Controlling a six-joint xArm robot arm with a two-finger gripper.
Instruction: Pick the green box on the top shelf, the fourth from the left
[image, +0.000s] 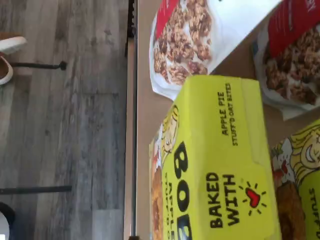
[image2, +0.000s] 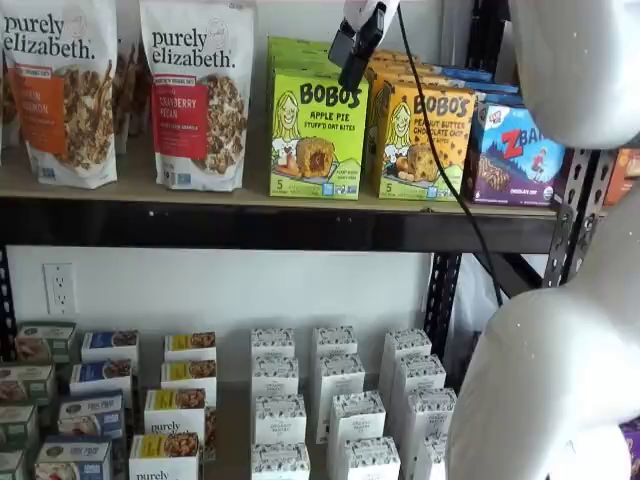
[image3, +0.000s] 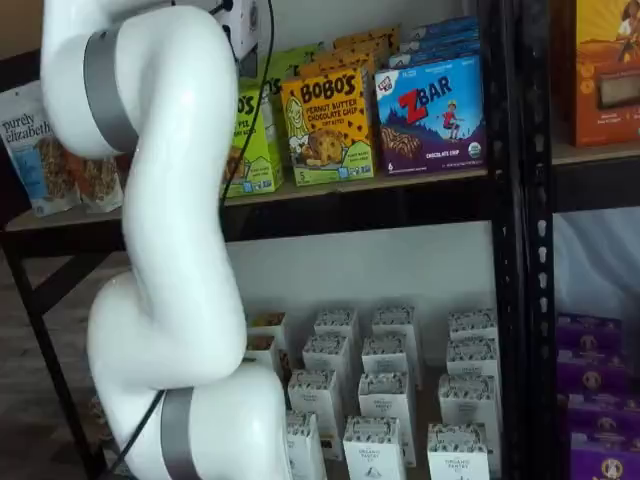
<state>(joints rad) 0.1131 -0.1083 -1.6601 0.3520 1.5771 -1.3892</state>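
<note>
The green box (image2: 318, 130) stands upright at the front of the top shelf (image2: 250, 222), lime-green with "BOBO'S APPLE PIE" text and a cartoon girl. It also shows in a shelf view (image3: 255, 140), partly behind the arm. The wrist view looks down on its top panel (image: 220, 160), marked "BAKED WITH". My gripper (image2: 352, 55) hangs from the view's top edge, just above the box's upper right corner. Its black fingers show side-on, so I cannot tell whether they are open. More green boxes stand in a row behind the front one.
Two Purely Elizabeth granola bags (image2: 195, 90) stand left of the green box. An orange Bobo's peanut butter box (image2: 425, 140) and a blue ZBar box (image2: 520, 155) stand to its right. Small white cartons (image2: 335, 400) fill the lower shelf. My white arm (image2: 560, 350) covers the right side.
</note>
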